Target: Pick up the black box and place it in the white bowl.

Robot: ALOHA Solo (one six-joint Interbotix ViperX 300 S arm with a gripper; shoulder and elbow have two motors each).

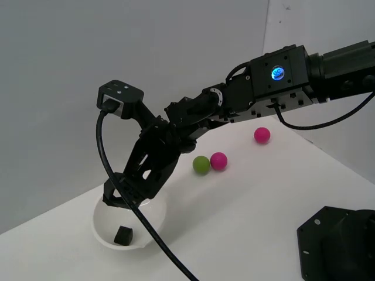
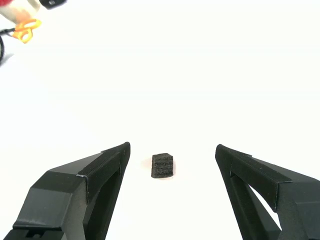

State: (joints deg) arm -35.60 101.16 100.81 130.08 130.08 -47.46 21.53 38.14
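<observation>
The black box (image 1: 123, 235) is a tiny matte cube lying inside the white bowl (image 1: 152, 229) at the exterior view's lower left. My gripper (image 1: 124, 196) hangs just above the bowl's rim, over the cube and apart from it. In the wrist view the cube (image 2: 162, 165) rests on the white surface between the two wide-spread fingers (image 2: 90, 180), touching neither. My gripper (image 2: 172, 150) is open and empty.
A green ball (image 1: 201, 164) and a magenta ball (image 1: 218, 160) lie side by side on the white table beyond the bowl. Another magenta ball (image 1: 262, 135) lies farther back. A black base (image 1: 340, 243) stands at the exterior view's lower right. A black cable (image 1: 146, 234) hangs across the bowl.
</observation>
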